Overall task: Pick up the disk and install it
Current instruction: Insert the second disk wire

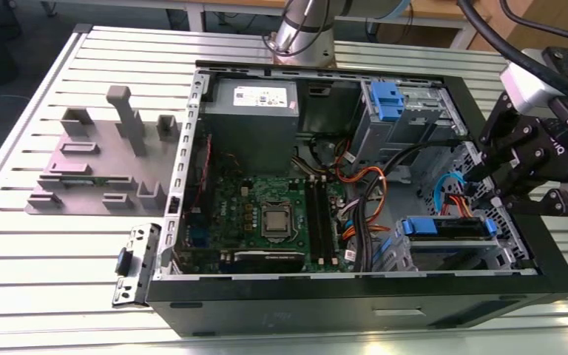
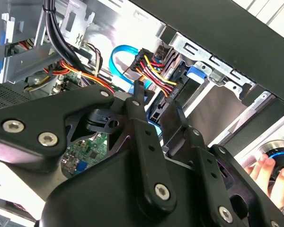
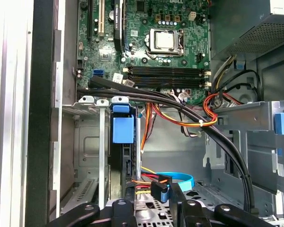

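Observation:
The disk (image 1: 447, 225) sits in its blue caddy inside the drive bay at the near corner of the open computer case, on the exterior view's right. Its blue tab (image 3: 122, 128) shows at the bay's mouth in the first wrist view, and again as the blue tab (image 2: 197, 73) in the second. My gripper (image 1: 484, 181) hangs just above the far end of that bay. It is open (image 2: 155, 101), fingers a little apart, with a black cable plug (image 2: 157, 113) showing between them. Whether the fingers touch the plug I cannot tell.
Orange, red and yellow power wires (image 3: 213, 106) and a blue data cable (image 2: 120, 59) crowd the bay. A second blue caddy (image 1: 387, 100) sits in the upper bay beside the grey power supply (image 1: 254, 96). A grey fixture (image 1: 97, 159) stands left of the case. A hand (image 2: 270, 172) is outside the case.

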`<state>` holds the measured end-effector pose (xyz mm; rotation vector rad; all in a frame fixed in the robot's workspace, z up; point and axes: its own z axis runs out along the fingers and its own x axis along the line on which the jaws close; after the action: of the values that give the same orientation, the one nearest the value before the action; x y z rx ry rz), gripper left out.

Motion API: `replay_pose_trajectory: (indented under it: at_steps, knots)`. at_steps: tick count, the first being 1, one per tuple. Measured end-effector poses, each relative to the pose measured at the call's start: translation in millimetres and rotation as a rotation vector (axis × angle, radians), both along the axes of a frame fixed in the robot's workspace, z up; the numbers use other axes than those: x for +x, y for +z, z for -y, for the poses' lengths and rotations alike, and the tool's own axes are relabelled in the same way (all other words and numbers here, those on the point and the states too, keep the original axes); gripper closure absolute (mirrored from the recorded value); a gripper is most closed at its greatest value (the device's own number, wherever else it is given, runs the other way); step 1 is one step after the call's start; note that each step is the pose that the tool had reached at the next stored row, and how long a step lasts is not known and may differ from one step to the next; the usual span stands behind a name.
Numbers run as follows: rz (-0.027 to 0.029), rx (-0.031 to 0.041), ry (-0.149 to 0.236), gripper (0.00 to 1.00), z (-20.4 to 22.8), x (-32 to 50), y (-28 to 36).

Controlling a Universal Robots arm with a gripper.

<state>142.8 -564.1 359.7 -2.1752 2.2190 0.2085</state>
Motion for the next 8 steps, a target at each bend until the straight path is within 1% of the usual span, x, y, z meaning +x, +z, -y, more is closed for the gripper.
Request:
replay_pose_trajectory:
  at_steps: [2,3,4,6,7,8]
  knots:
    - [0.0000,0.0001,0.000,0.60,0.0,0.0,-0.1]
    - [0.0000,0.0000,0.000,0.66,0.0,0.0,-0.1]
    - [0.0000,0.0001,0.000,0.66,0.0,0.0,-0.1]
    - [0.0000,0.0001,0.000,0.78,0.0,0.0,-0.2]
    - [0.0000,0.0001,0.000,0.78,0.0,0.0,-0.2]
    - [0.0000,0.0001,0.000,0.84,0.0,0.0,-0.2]
